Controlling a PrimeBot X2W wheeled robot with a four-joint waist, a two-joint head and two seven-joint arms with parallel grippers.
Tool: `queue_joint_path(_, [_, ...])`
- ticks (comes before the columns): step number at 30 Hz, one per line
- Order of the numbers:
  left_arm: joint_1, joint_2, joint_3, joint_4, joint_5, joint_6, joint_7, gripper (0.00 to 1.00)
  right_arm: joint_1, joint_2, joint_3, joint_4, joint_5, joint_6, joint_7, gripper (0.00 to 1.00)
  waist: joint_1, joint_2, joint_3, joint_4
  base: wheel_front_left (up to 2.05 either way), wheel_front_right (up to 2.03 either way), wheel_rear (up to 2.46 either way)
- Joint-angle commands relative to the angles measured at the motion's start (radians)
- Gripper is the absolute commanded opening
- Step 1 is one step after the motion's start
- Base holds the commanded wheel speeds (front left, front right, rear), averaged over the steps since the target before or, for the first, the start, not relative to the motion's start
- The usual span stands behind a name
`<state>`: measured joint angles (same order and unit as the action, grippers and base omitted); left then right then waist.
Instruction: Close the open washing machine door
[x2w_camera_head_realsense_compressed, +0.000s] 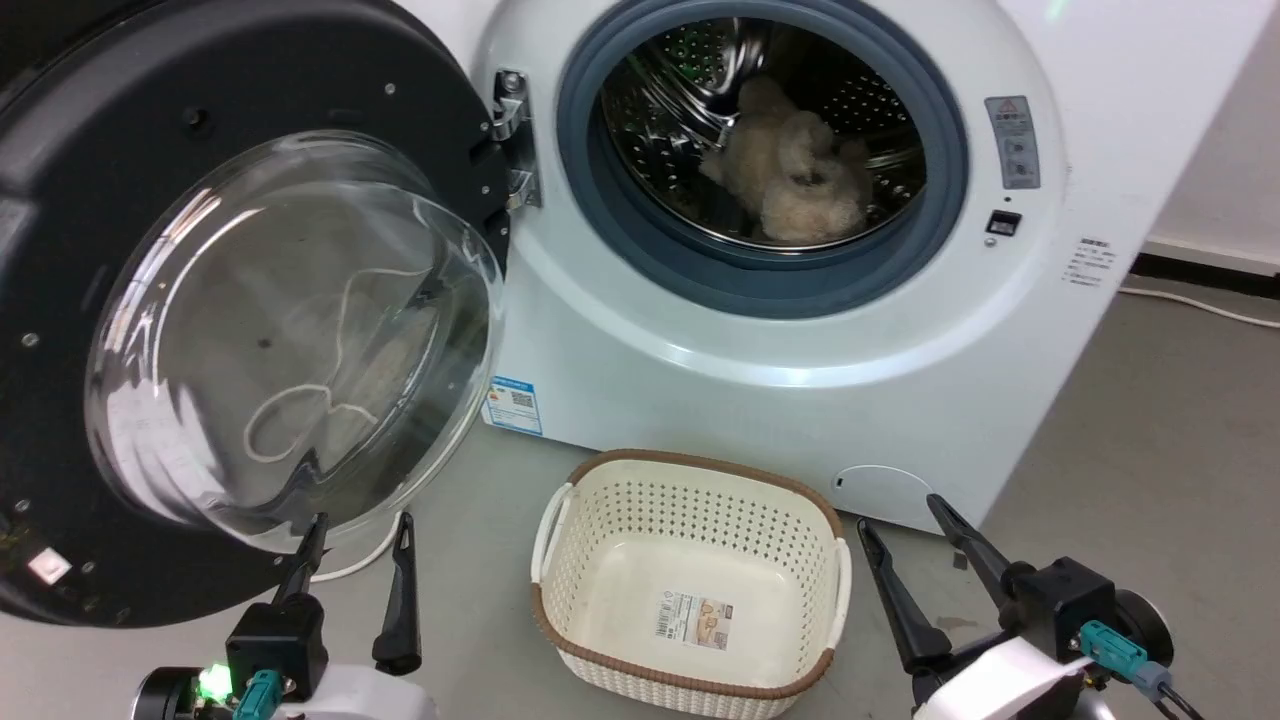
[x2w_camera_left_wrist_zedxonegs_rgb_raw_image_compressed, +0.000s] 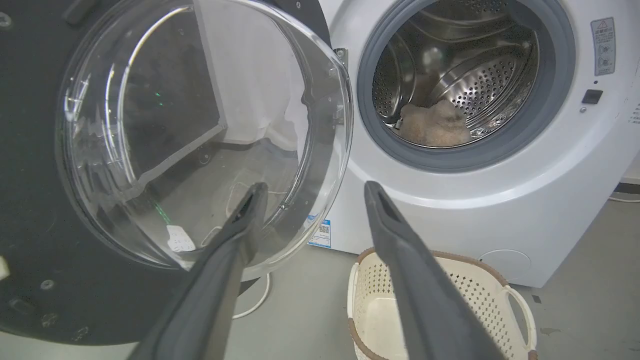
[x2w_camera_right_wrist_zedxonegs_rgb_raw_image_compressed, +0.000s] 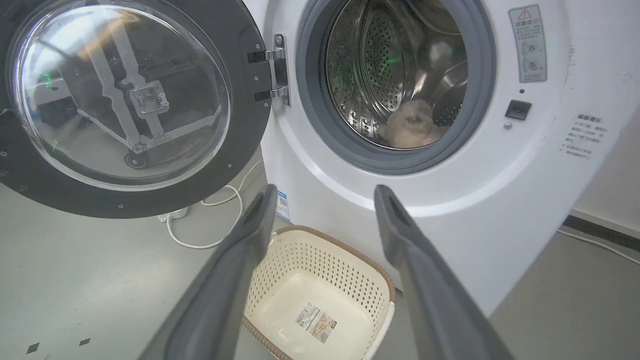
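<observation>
One white boxy washing machine (x2w_camera_head_realsense_compressed: 760, 390) is standing, its one round black-framed glass door (x2w_camera_head_realsense_compressed: 290, 340) hanging open leftward. Left end effector (x2w_camera_head_realsense_compressed: 360, 520) and right end effector (x2w_camera_head_realsense_compressed: 898, 512) are hovering low, both spread wide, empty.

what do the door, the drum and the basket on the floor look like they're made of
The washing machine door: glossy black frame, probably plastic, around a clear bowl that looks like glass, see-through with bright glints. The drum: shiny perforated metal, likely stainless steel, with mirror-like reflections. The basket: matte cream plastic, judging by its moulded holes, with a brown woven-look rim.
</observation>
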<state>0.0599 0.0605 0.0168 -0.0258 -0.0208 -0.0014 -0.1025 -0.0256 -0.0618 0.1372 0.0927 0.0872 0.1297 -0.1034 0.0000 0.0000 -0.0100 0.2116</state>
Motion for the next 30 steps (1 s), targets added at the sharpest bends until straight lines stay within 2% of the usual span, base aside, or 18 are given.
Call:
queue_joint_path(1, [0.013,0.003,0.004,-0.006,-0.005,0.006,-0.009,1.0,-0.016,-0.006,0.008,0.007,0.012,0.0,-0.009,1.0,0.0,0.0,0.0,0.006,0.0,0.0,0.0])
queue_joint_path(30, [0.047,0.0,0.028,-0.025,-0.011,-0.003,-0.072,1.0,-0.039,-0.028,0.112,0.075,0.075,0.001,-0.071,1.0,0.0,0.0,-0.002,0.131,0.0,0.0,0.0])
